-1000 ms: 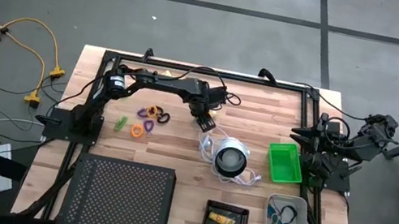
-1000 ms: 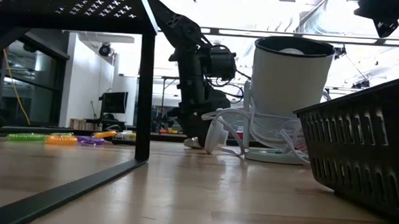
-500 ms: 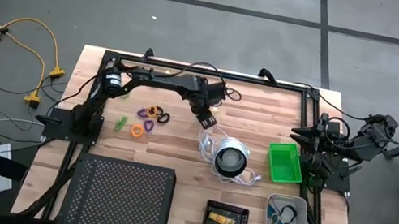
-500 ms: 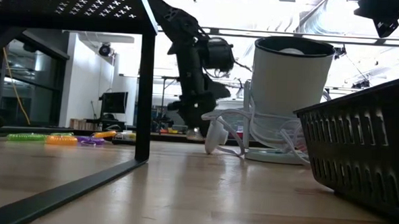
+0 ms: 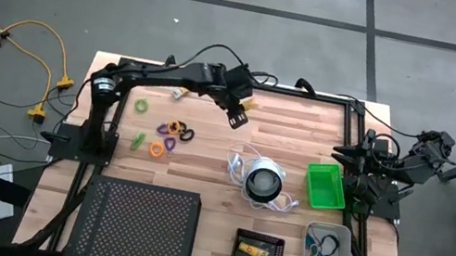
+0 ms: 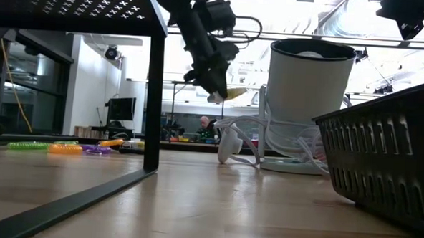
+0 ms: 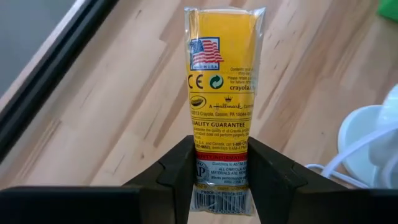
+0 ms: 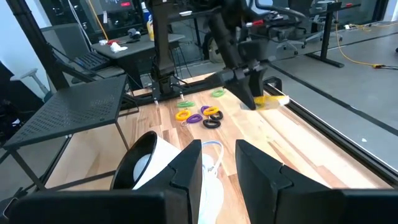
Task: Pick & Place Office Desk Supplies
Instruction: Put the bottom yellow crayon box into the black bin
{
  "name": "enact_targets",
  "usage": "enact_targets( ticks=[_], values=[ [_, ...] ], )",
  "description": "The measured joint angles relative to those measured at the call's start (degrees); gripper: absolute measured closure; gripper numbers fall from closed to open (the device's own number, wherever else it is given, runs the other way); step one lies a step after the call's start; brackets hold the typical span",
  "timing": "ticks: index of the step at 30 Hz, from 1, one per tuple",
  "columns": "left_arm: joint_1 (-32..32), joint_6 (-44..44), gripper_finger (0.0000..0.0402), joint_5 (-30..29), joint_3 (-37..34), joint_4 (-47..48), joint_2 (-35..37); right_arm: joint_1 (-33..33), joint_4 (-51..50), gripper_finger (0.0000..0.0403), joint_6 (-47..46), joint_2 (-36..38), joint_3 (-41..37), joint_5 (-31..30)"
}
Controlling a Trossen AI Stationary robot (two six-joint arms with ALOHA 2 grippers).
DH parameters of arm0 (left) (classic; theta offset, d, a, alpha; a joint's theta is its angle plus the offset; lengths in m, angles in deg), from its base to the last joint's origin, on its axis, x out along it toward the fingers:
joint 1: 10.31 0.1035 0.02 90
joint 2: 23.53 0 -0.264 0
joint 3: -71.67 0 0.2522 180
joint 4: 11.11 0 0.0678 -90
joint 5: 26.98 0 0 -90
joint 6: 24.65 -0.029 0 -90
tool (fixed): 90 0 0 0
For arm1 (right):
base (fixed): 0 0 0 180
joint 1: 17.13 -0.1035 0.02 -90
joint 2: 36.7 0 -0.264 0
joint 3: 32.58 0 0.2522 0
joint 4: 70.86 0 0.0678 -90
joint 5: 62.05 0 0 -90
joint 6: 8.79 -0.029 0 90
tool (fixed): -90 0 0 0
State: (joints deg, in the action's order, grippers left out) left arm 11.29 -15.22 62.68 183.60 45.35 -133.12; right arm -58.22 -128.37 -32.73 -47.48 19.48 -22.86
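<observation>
1. Far left of the table there's a bunch of small coloured loops (image 5: 169,133) lying loose on the wood, green, orange, purple and a dark one. They look like light, springy stuff, so I'd guess you pinch one across the coil and it just comes up.

2. Next over, the left gripper (image 5: 238,116) is up in the air over the back of the table, fingers closed on one end of a yellow pack (image 7: 222,106). The wrist cam shows it gripped at the barcode end, with the rest sticking straight out past the fingers (image 7: 176,176).

3. Handling-wise the pack looks like a shiny plastic wrapper, light and probably a bit slippery. It's sticking out without drooping, so whatever's inside seems fairly stiff. An end grip works, but I'd say a mid-body grab would twist less.

4. In the middle sits the round white-and-black thing with its white cord (image 5: 264,181); not part of the job.

5. Then the green tray (image 5: 324,185), with a black tray (image 5: 258,251) nearer the front that's got another yellow pack in it.

6. Far right, the right gripper (image 8: 217,163) is parked at the table edge, fingers a little apart, holding nothing.
</observation>
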Motion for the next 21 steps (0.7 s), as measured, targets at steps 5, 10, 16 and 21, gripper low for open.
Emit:
enact_targets(
  ticks=[5,10,16,21],
  values=[
    [-1.5,-0.9,0.0278,0.2,0.0,-0.2,1.0,0.0,0.0,0.0317,0.0,0.0,0.0,0.0],
    [-3.7,-4.5,0.0278,0.2,0.0,-2.6,2.7,0.0,0.0,0.0317,0.0,0.0,0.0,0.0],
    [-7.8,-7.1,0.0278,0.2,0.0,-6.7,4.6,0.0,0.0,0.0317,0.0,0.0,0.0,0.0],
    [-12.1,-9.5,0.0278,0.2,0.0,-10.7,4.9,0.0,0.0,0.0317,0.0,0.0,0.0,0.0]
  ],
)
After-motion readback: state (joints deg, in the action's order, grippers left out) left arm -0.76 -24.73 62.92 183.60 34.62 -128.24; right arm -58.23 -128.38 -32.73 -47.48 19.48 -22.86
